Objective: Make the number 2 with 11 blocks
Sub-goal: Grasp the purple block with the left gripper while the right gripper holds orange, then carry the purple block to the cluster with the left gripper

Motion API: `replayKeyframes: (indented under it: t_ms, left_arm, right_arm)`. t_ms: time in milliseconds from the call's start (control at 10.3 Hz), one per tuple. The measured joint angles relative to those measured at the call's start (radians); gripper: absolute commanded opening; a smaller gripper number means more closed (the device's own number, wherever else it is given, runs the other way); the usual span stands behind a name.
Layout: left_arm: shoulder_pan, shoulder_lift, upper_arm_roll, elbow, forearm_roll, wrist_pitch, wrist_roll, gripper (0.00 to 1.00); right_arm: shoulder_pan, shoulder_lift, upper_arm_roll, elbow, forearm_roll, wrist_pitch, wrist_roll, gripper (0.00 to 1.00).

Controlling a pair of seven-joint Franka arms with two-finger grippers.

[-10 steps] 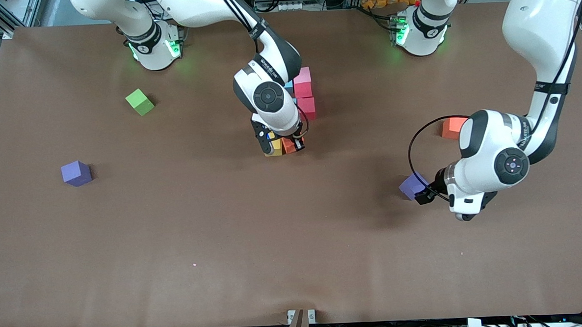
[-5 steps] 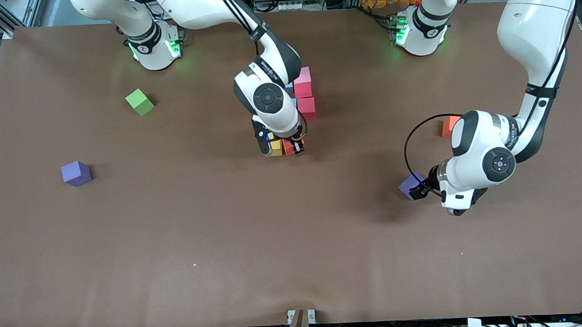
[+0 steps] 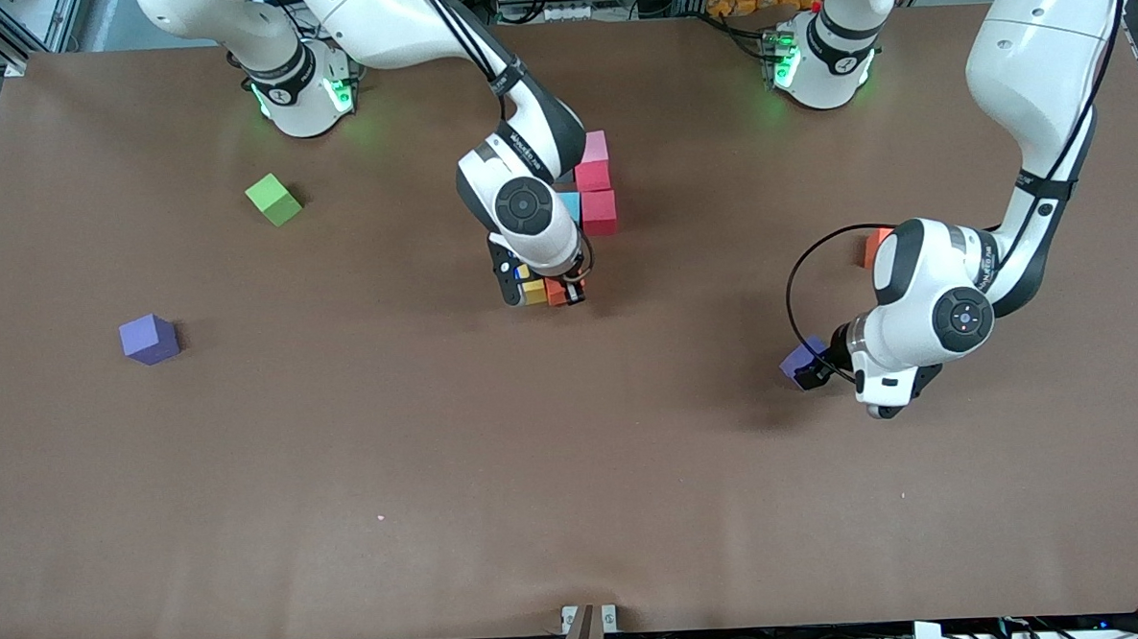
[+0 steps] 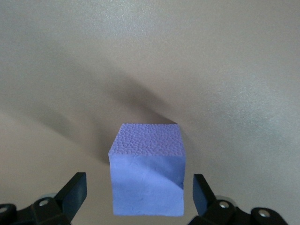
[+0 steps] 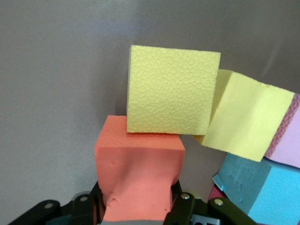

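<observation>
Right claw [image 5: 136, 206] pinches the orange block [image 5: 138, 173] (beside yellow blocks [image 5: 172, 96]); left claw [image 4: 140, 197] spread around a purple block [image 4: 147, 173].

Two glossy white arms [image 3: 1029, 69] with dark grey joint bands, round dark caps with a small centre dot, green lights glowing at both bases [image 3: 300, 86], thin black cables looping alongside, black fingers [image 4: 70, 194] with small silver screws
</observation>
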Motion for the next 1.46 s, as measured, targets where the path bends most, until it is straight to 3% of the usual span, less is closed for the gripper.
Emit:
replayKeyframes:
  t_ms: [292,487,1071,1461]
  left_arm:
    - [0.001,0.009,0.0,0.0,0.0,0.002,0.0,1.0]
    - [0.004,0.013,0.001,0.0,0.0,0.003,0.0,0.64]
    - [0.0,0.019,0.0,0.008,0.0,0.008,-0.003,0.02]
    - [-0.054,0.018,-0.009,0.058,0.0,0.015,-0.17,0.0]
  right_arm:
    - [0.0,0.0,-0.001,-0.019,0.0,0.018,-0.001,0.05]
    - [0.0,0.0,0.0,-0.02,0.001,0.043,0.0,0.05]
    - [0.01,0.0,0.006,-0.05,0.001,0.09,0.013,0.05]
    - [0.011,-0.004,0.005,-0.058,0.001,0.098,0.014,0.06]
